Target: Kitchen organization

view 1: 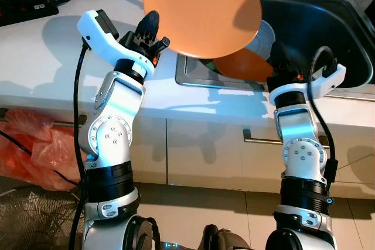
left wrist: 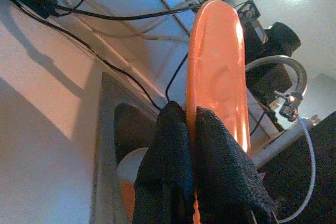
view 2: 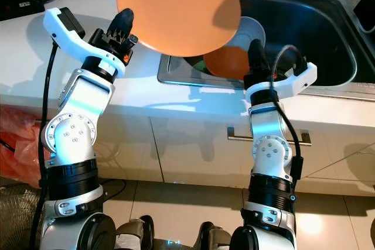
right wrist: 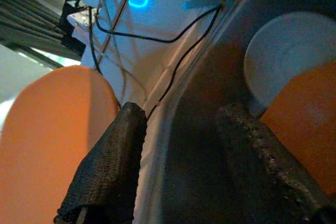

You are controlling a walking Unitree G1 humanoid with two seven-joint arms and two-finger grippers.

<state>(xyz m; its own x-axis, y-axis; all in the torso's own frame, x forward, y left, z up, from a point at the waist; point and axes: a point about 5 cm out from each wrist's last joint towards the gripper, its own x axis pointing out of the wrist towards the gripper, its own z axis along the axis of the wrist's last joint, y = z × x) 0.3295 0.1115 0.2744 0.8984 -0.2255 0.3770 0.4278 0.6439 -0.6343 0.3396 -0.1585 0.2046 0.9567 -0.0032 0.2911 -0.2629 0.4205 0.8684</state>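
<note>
My left gripper (view 1: pixel 153 33) is raised over the counter's edge, shut on the rim of a large orange plate (view 1: pixel 202 10). That plate hangs tilted above the left end of the dark sink (view 1: pixel 334 21). In the left wrist view the black fingers (left wrist: pixel 173 150) pinch the plate (left wrist: pixel 215 77) edge-on. Inside the sink lie a second orange plate (view 1: pixel 243 65) and a pale plate (view 1: pixel 265 36) leaning behind it. My right gripper (view 1: pixel 278 62) stands open at the sink's front edge, close to the second orange plate (right wrist: pixel 302 124) and holding nothing.
A white counter (view 1: pixel 53 57) runs left of the sink, with a black power strip (view 1: pixel 23 5) and cables at its back. A faucet (left wrist: pixel 283 72) stands behind the sink. Below are cabinet doors with a handle (view 1: pixel 263 140), and a red plastic bag (view 1: pixel 35 144) on the left.
</note>
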